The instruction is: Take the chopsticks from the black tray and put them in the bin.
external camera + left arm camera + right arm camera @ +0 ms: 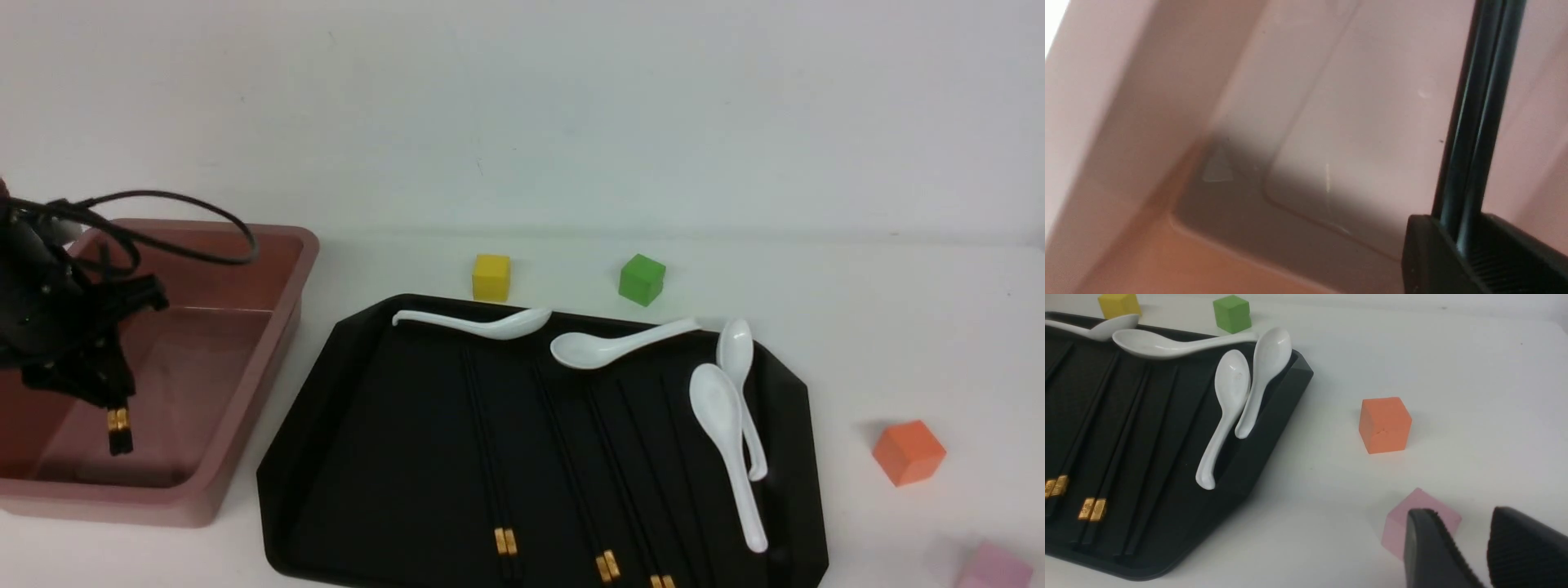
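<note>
Black chopsticks hang pinched in the left tool, its jaws starting to open on the pair. They hang inside the outline of the bin, with the gold-banded thick end pointing down toward the floor of the tub. In the front view only that short end shows below the jaws, the rest being hidden by the arm. The left wrist view shows the two sticks running side by side away from the jaws over the bin's pale floor, apart from its walls. Judging from this, the move now starting is a plain release: the drop point lies within the rim, so the sticks should fall inside. Since they hang steeply, the thin end may tip against a wall. Three more pairs lie on the tray, long axes running from far to near with gold ends toward the robot, and the leftmost pair is nearest the left arm. The right tool hovers over the table beyond the tray's right edge, jaws a little apart and holding nothing.
</note>
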Action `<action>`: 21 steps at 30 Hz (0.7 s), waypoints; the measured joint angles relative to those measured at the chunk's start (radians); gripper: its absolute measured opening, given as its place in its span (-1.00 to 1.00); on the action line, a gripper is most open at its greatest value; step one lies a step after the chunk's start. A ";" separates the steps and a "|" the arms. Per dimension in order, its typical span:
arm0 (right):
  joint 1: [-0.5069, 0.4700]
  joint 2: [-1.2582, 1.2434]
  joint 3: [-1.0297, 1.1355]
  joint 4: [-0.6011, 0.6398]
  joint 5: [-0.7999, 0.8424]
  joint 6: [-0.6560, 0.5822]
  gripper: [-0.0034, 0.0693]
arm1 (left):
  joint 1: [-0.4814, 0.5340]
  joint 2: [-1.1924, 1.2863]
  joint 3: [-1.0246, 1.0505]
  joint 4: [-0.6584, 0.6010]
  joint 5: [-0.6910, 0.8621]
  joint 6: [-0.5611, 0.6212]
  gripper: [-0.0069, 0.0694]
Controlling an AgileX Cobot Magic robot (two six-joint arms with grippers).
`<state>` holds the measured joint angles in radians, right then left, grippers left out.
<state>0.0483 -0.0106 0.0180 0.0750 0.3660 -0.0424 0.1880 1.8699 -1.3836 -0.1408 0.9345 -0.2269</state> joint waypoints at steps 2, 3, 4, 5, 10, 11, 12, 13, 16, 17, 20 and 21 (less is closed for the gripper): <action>0.000 0.000 0.000 0.000 0.000 0.000 -0.25 | 0.000 0.001 -0.001 0.001 0.001 0.001 -0.19; 0.000 0.000 0.000 0.000 0.000 0.000 -0.25 | 0.000 0.000 -0.005 0.002 0.002 0.002 -0.14; 0.000 0.000 0.000 0.000 0.000 0.000 -0.25 | 0.000 -0.008 -0.014 0.005 0.013 0.004 -0.08; 0.000 0.000 0.000 0.000 0.000 0.000 -0.25 | 0.000 -0.013 -0.019 0.005 0.018 0.004 -0.06; 0.000 0.000 0.000 0.001 0.000 0.000 -0.25 | -0.001 -0.106 -0.072 0.005 0.086 0.009 -0.21; 0.000 0.000 0.000 0.001 0.000 0.000 -0.25 | -0.002 -0.129 -0.077 0.005 0.103 0.015 -0.29; 0.000 0.000 0.000 0.001 0.000 0.000 -0.25 | -0.003 -0.155 -0.078 0.005 0.116 0.020 -0.38; 0.000 0.000 0.000 0.001 0.000 0.000 -0.25 | -0.006 -0.196 -0.078 0.006 0.132 0.031 -0.53; 0.000 0.000 0.000 0.001 0.000 0.000 -0.25 | -0.018 -0.317 -0.048 0.005 0.148 0.046 -0.85; 0.000 0.000 0.000 0.001 0.000 0.000 -0.25 | -0.024 -0.353 -0.030 0.000 0.147 0.048 -0.85; 0.000 0.000 0.000 0.001 0.000 0.000 -0.25 | -0.050 -0.529 0.097 -0.025 0.118 0.067 -0.85; 0.000 0.000 0.000 0.001 0.000 0.000 -0.25 | -0.055 -0.563 0.127 -0.033 0.099 0.077 -0.85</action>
<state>0.0483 -0.0106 0.0180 0.0759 0.3660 -0.0424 0.1331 1.3065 -1.2569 -0.1741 1.0339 -0.1499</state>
